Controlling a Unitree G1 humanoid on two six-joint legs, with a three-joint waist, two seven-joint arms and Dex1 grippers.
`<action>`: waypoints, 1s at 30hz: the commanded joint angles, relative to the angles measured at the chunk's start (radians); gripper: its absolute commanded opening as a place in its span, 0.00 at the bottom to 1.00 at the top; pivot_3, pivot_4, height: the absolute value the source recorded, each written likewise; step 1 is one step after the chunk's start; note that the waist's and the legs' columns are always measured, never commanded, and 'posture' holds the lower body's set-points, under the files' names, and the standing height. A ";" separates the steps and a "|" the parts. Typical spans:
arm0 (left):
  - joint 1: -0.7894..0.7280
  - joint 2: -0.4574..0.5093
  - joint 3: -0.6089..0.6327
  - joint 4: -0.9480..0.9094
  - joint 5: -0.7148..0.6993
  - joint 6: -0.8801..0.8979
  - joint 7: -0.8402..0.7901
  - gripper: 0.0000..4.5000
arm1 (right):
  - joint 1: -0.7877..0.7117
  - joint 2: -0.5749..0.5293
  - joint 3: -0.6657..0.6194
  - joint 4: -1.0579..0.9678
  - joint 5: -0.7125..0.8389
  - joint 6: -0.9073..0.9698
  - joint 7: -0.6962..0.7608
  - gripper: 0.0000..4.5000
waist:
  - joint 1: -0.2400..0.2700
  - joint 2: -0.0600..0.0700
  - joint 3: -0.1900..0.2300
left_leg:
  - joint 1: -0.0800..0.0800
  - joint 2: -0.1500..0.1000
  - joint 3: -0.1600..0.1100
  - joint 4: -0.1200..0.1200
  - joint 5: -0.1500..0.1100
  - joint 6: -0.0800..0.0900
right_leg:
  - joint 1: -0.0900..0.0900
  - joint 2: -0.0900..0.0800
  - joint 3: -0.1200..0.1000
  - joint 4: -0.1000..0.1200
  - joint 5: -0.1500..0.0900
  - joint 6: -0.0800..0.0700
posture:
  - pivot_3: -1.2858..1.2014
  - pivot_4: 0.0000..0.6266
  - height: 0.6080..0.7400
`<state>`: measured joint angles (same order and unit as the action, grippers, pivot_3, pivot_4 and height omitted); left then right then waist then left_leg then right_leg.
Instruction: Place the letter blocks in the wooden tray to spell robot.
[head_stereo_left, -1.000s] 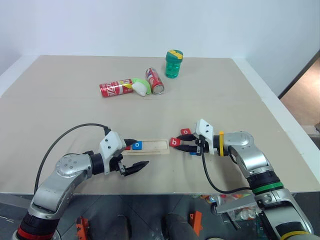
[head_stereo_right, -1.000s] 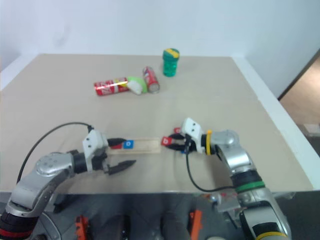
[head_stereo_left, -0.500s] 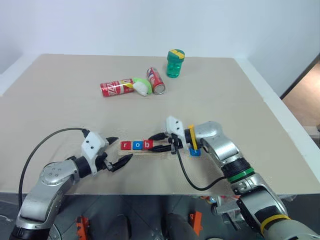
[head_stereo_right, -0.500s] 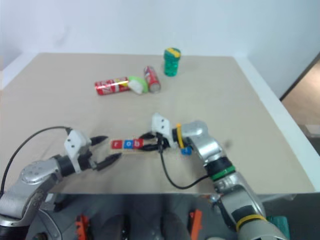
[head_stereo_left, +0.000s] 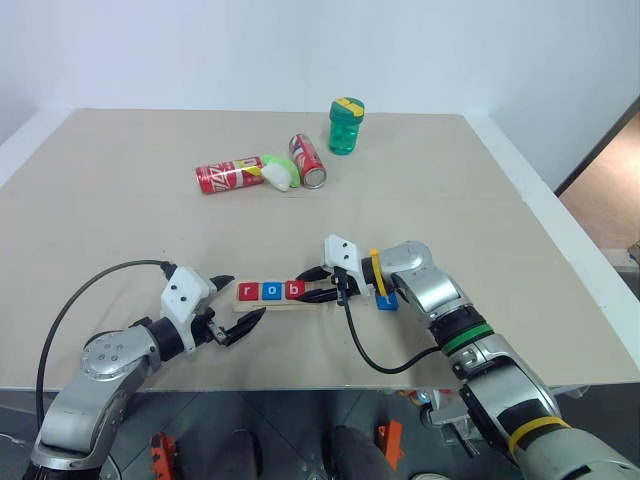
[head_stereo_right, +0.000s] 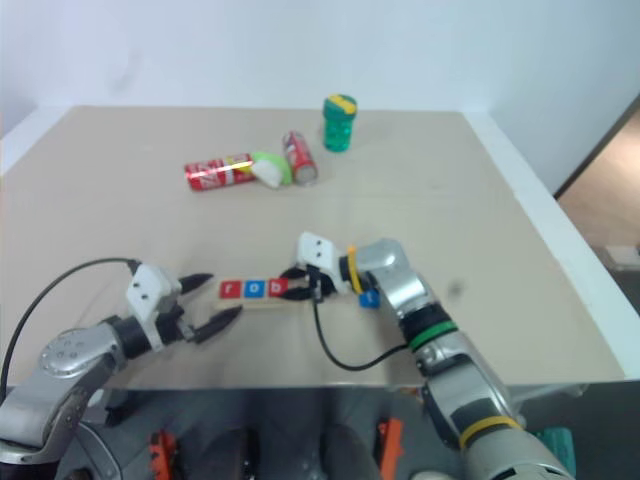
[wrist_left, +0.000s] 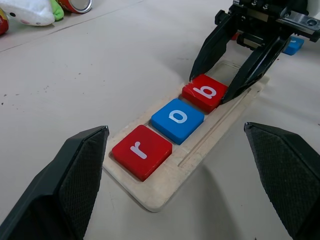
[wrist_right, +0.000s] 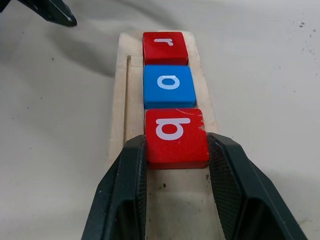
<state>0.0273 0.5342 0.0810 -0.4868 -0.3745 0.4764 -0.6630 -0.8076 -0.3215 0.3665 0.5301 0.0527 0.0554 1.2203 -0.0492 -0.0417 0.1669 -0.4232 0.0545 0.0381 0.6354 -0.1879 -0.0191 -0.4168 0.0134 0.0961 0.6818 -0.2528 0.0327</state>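
Your left gripper sits nearest you, low over the desk, with its two black fingers spread wide and nothing between them. It points at the near end of the wooden tray, which lies just ahead of its fingertips without touching them.

In the tray, three letter blocks lie flat in a row, edge to edge. Counting away from your left gripper, you have the red r first, then the blue o, then the red b.

Your right gripper comes in from the opposite end of the tray, facing your left one. Its fingers are partly closed and press the two sides of the red b, one pad on each side, so the block is clamped while it rests in the tray against the blue o. The stretch of tray under this gripper's fingers, behind the b, is bare wood.

Just behind your right gripper, beside its wrist, a small blue block lies on the desk outside the tray; you cannot read its letter.

Well beyond both grippers, toward the far side of the desk, two red soda cans lie on their sides with a white and green soft toy between them. A green bottle with a yellow-topped cap stands upright farther off still.
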 joint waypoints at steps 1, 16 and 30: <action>0.005 0.006 0.007 -0.048 -0.012 -0.017 0.003 1.00 | -0.023 0.011 -0.006 0.005 -0.007 -0.004 0.007 0.49 | 0.000 0.000 0.000 | 0.000 0.000 0.000 0.000 0.000 0.000 | 0.000 0.000 0.000 0.000 0.000 0.000 | 0.52 0.24 1.00; 0.076 0.083 0.025 -0.070 -0.079 -0.075 -0.153 1.00 | 0.007 -0.036 -0.168 -0.189 0.117 0.234 -0.067 0.98 | 0.001 0.000 0.000 | -0.002 0.000 0.000 -0.001 0.000 0.000 | -0.002 -0.001 0.000 0.000 0.000 -0.002 | 0.52 0.24 1.00; 0.027 0.149 -0.005 -0.028 -0.089 -0.079 -0.230 1.00 | 0.040 -0.298 -0.253 0.062 0.083 0.040 0.030 0.98 | -0.008 0.001 0.001 | -0.001 -0.001 0.004 -0.002 0.000 0.000 | -0.003 -0.001 0.003 -0.001 -0.001 0.000 | 0.52 0.24 1.00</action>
<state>0.0615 0.6762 0.0750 -0.5087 -0.4559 0.4114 -0.8836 -0.7544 -0.5987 0.1247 0.5879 0.1331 0.1390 1.2114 -0.0577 -0.0409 0.1678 -0.4241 0.0544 0.0417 0.6332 -0.1881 -0.0192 -0.4201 0.0132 0.0990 0.6810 -0.2538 0.0328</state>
